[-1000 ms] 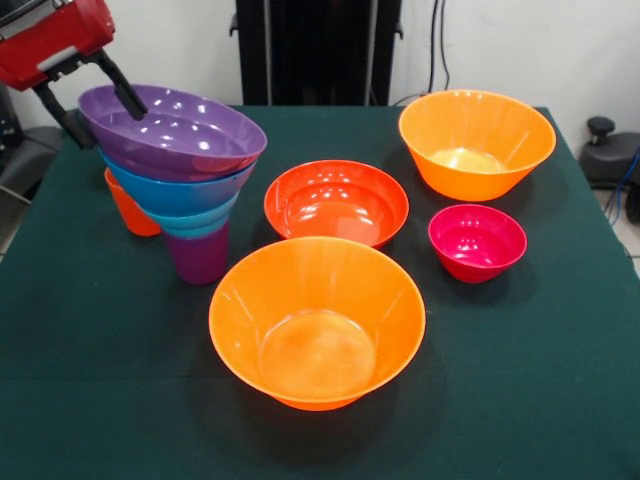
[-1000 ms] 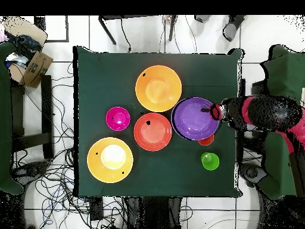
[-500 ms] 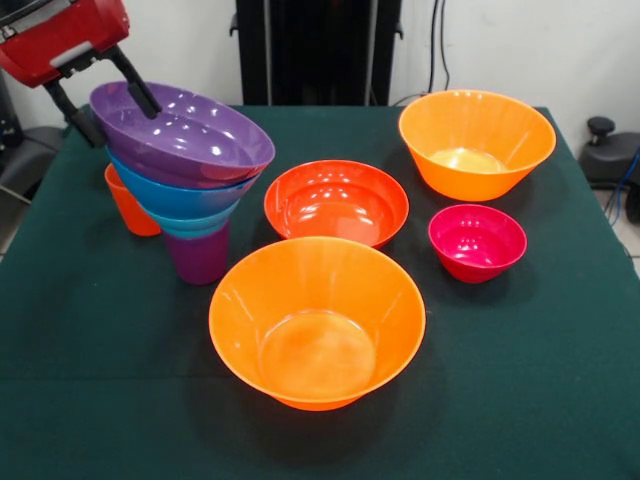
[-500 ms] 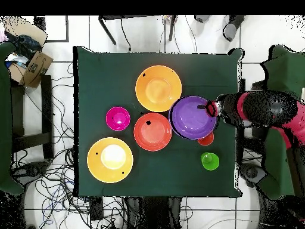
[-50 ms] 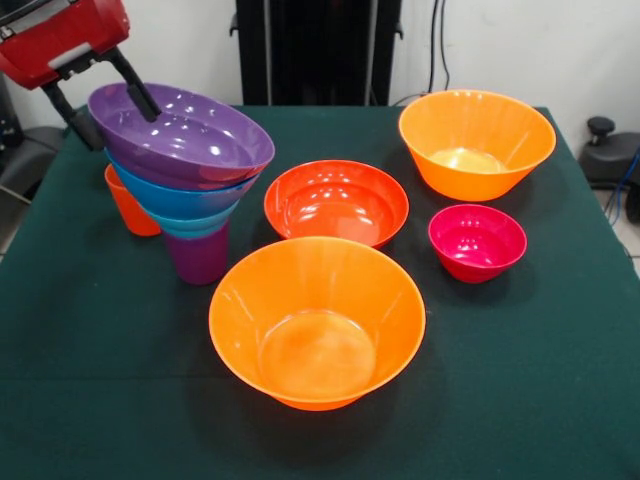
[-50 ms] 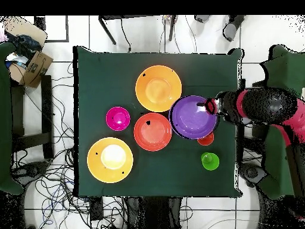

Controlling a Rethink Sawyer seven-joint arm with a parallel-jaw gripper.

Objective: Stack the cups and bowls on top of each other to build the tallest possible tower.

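Note:
The tower stands at the left: a purple cup [image 5: 198, 255] carrying a teal bowl [image 5: 195, 222], a blue bowl [image 5: 185, 198] and a tilted purple bowl [image 5: 190, 140] [image 6: 192, 117] on top. My gripper [image 5: 108, 118] [image 6: 205, 107] is open and straddles the purple bowl's far-left rim, one finger inside and one outside. An orange cup [image 5: 128, 205] [image 6: 206, 140] stands behind the tower. Only the overhead view shows the green cup [image 6: 209, 161].
On the green table [image 5: 100, 350] are two large orange bowls [image 5: 316, 320] [image 5: 476, 140], a shallow red-orange bowl [image 5: 336, 203] in the middle and a small magenta bowl [image 5: 477, 242] at the right. All stand upright and apart.
My gripper has risen slightly and shifted toward the table's middle. The purple bowl's rim shifted with it and the bowl now sits more tilted on the tower.

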